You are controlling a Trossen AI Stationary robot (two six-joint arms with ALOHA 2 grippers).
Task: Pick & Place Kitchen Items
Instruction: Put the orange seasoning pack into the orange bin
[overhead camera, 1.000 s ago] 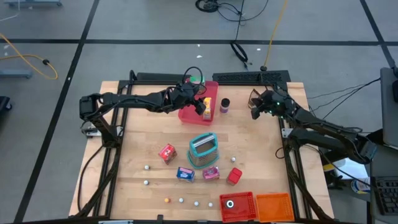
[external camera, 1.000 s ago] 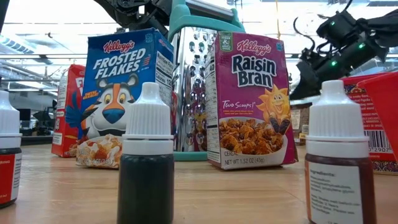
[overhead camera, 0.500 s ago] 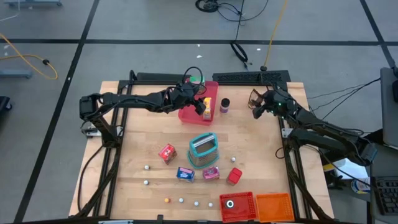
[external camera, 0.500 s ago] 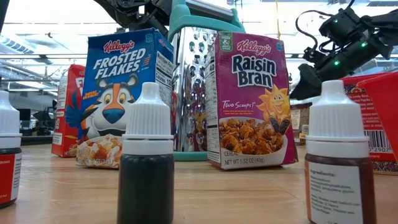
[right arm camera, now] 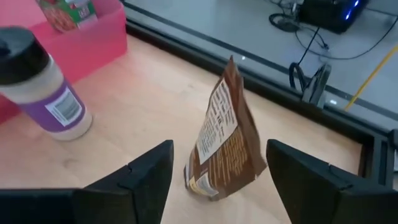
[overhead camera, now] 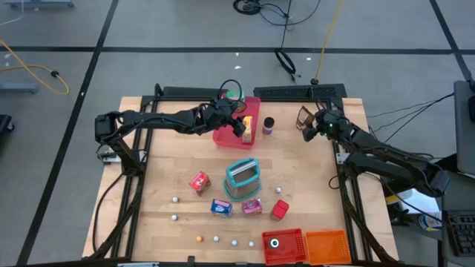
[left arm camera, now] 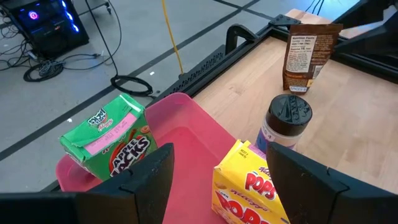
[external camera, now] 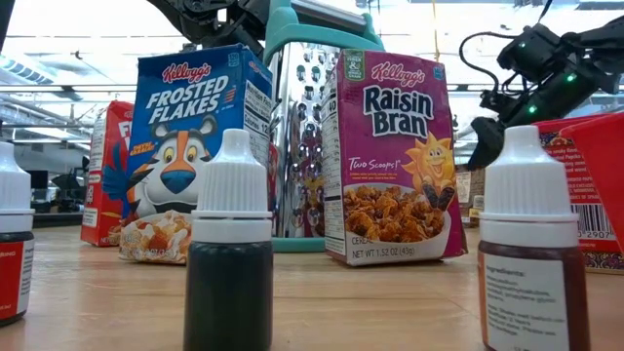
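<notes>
My right gripper (right arm camera: 219, 163) stands open at the far right of the table, its fingers on either side of a brown pouch (right arm camera: 225, 140) without touching it. The pouch (overhead camera: 303, 116) stands upright on its bottom edge on the wood. My left gripper (left arm camera: 221, 158) is open over the pink tray (overhead camera: 223, 137) at the far middle, with a yellow cereal box (left arm camera: 245, 186) between its fingers. A green box (left arm camera: 109, 134) lies in the tray's far end. A dark-capped jar (overhead camera: 268, 124) stands on the table between tray and pouch. My left gripper comes slanting down over the yellow box's top (left arm camera: 236, 168) in the tray. A gap shows between one finger (left arm camera: 152, 177) and the box. Whether the other finger (left arm camera: 298, 183) touches the box, I cannot tell.
A teal-framed grater (overhead camera: 243, 178) stands mid-table, with red (overhead camera: 199, 182), blue (overhead camera: 220, 208), pink (overhead camera: 251, 206) and red (overhead camera: 279, 211) boxes around it. Small white-capped bottles (external camera: 230, 253) stand along the near edge. A red bin (overhead camera: 291, 248) and an orange bin (overhead camera: 328, 246) sit near right.
My right gripper has opened and let go of the brown pouch, which stays upright on the table. It has then drawn back toward the table's right edge.
</notes>
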